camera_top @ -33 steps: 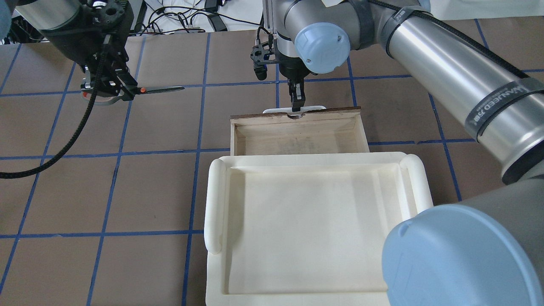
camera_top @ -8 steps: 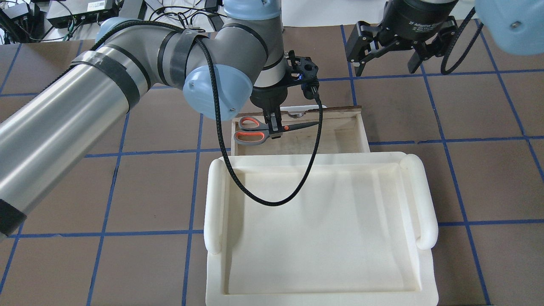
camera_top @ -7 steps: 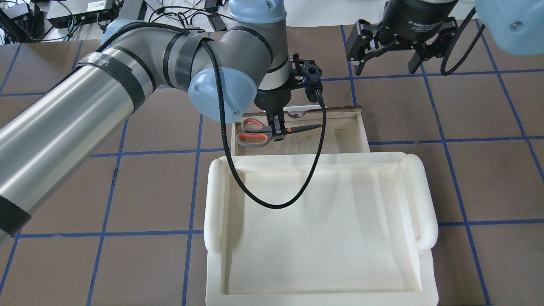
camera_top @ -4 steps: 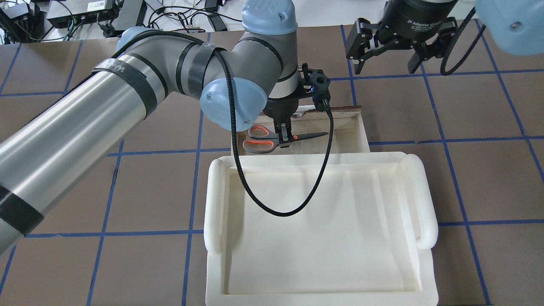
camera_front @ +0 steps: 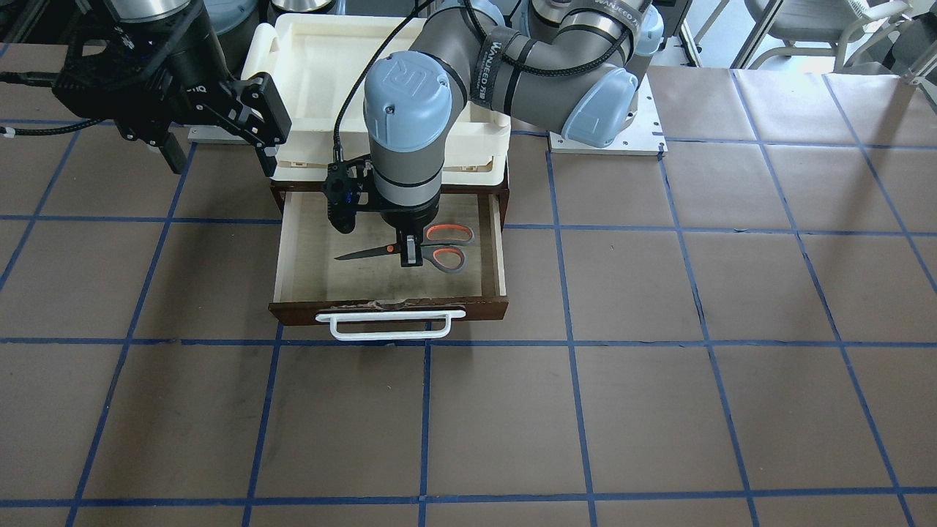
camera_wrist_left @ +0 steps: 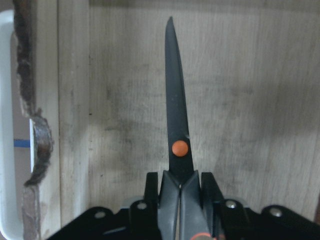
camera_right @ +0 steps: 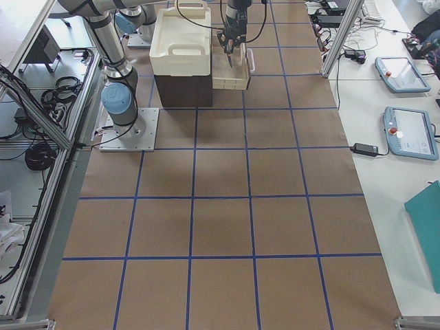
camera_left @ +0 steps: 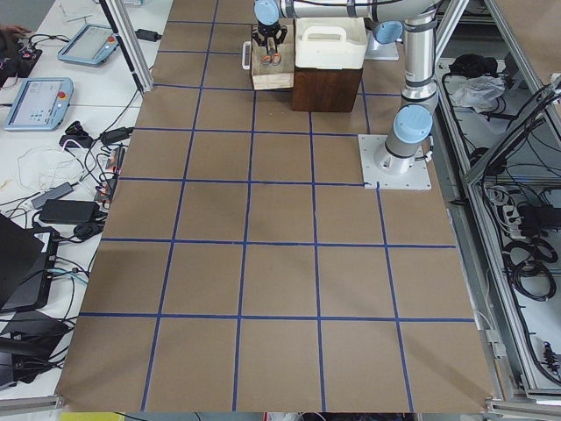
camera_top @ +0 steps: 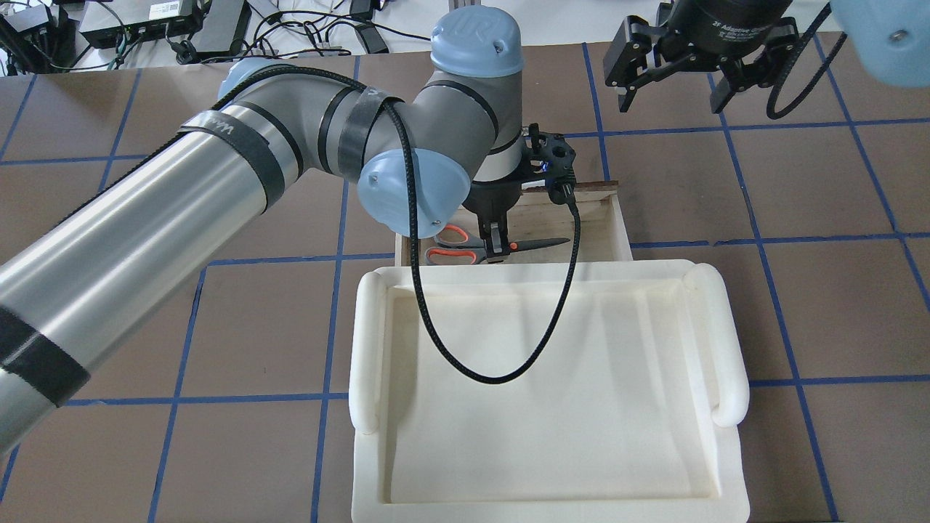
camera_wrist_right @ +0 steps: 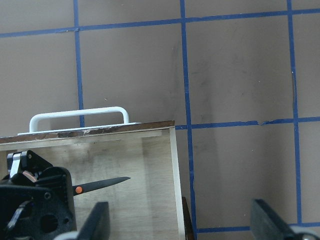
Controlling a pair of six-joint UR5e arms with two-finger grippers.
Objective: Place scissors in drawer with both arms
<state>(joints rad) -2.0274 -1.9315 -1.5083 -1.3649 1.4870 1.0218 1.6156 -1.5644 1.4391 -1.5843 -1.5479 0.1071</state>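
Note:
The drawer point(camera_front: 293, 310) stands pulled open, with its white bar handle point(camera_front: 388, 327) at the front and a pale wood inside point(camera_top: 596, 225). My left gripper point(camera_front: 410, 252) reaches down into it and is shut on the scissors point(camera_front: 448, 247) near the orange pivot. The blades lie level, low over the drawer's floor. They also show in the overhead view point(camera_top: 541, 242) and the left wrist view point(camera_wrist_left: 177, 125). My right gripper point(camera_top: 674, 105) is open and empty, raised beyond the drawer's front corner.
A cream-white plastic tray point(camera_top: 367, 349) sits on top of the dark brown cabinet point(camera_left: 324, 88) that the drawer slides out of. A black cable point(camera_top: 465, 363) from the left wrist hangs in a loop over the tray. Brown table with blue tape lines lies all around.
My left arm has carried the scissors from the table's left to the drawer and lowered them in, drifting toward the tray. My right gripper has left the handle, opened and pulled back.

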